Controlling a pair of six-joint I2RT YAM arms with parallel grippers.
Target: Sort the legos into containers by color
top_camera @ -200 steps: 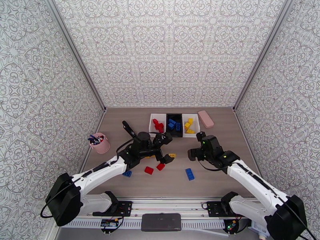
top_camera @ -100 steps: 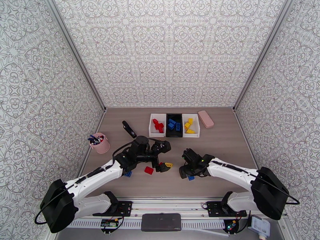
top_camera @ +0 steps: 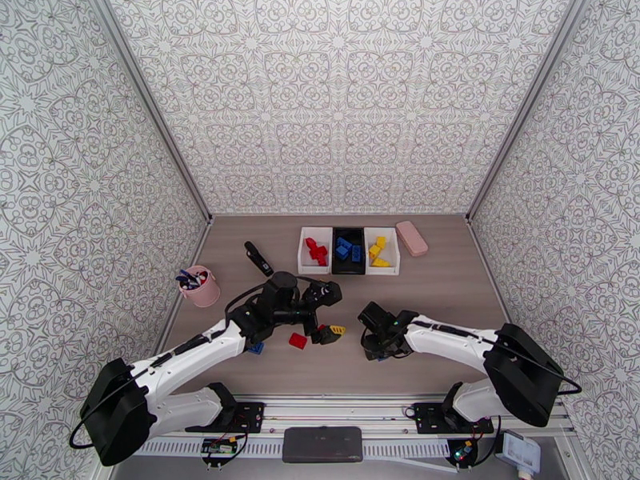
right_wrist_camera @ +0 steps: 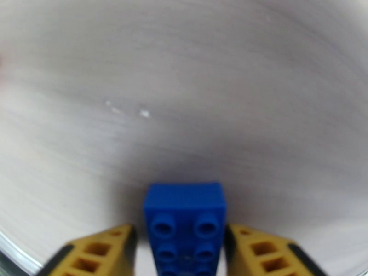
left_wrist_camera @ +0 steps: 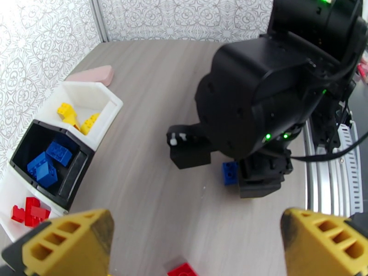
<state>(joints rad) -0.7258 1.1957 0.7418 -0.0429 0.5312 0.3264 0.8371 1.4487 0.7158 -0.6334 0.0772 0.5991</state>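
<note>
"Looking at the right gripper (right_wrist_camera: 180, 232), what has it got?"

"A blue brick (right_wrist_camera: 185, 217) sits square between its yellow fingers (right_wrist_camera: 103, 247), studs up, on the table (right_wrist_camera: 184, 88). They hug both sides, but whether they're actually pinching it I can't tell."

"And the left gripper (left_wrist_camera: 198, 244)?"

"Spread wide, holding nothing. A red brick (left_wrist_camera: 180, 270) lies under its gap, at six o'clock in its wrist view."

"Where's the blue one from there?"

"From above, around four o'clock of the left gripper. The black tray (left_wrist_camera: 79, 167), with blue bricks in it, is well apart, between eleven and twelve o'clock of the brick."
</note>
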